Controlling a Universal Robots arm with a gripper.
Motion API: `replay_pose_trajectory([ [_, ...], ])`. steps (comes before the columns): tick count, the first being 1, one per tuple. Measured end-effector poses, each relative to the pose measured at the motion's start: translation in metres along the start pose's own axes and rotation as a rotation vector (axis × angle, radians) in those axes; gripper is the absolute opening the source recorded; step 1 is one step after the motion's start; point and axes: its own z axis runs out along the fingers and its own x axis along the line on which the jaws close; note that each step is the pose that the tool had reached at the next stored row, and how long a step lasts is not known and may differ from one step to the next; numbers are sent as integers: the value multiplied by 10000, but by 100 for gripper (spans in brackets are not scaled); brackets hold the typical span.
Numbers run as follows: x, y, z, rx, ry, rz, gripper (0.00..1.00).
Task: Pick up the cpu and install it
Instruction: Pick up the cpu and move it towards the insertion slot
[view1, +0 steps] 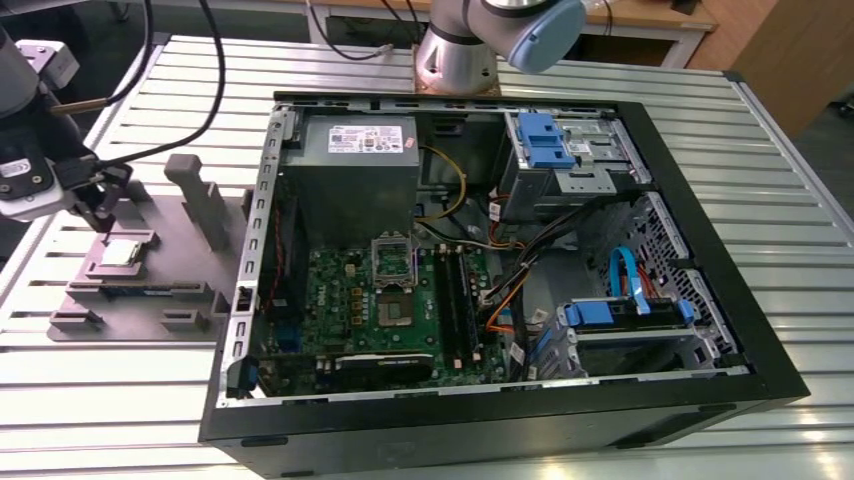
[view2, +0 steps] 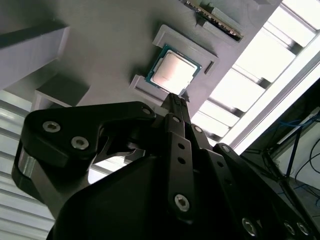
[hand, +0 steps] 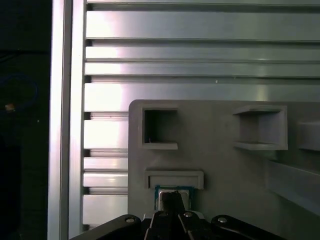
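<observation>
Metal against matt plastic
The cpu (view2: 175, 70) has a smooth, shiny metal top; the tray (view2: 110, 40) looks matt grey plastic, the table (hand: 200, 30) ribbed, bright brushed metal, the gripper (view2: 176, 100) satin black

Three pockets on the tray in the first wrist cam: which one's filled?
The shallow framed seat nearest the gripper: it holds the cpu. The two square pockets farther along the tray are empty.

Looks like a robotics lab bench: arm base (view1: 461, 55) mounted on a slotted aluminium-profile table (view1: 747, 150), opened PC tower (view1: 467, 440) lying on it, grey fixture tray (view1: 134, 300) beside it, black cables (view1: 214, 60) hanging, wooden desks (view1: 641, 15) at the far side.
</observation>
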Motion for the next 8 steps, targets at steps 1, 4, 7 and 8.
replay_pose_trajectory([
  [1, -1, -5, 7, -1, 1, -41, 11],
  [4, -3, -21, 26, 0, 5, -152, 11],
  [7, -10, -36, 44, 2, 10, -250, 11],
  [8, -14, -41, 49, 2, 11, -277, 11],
])
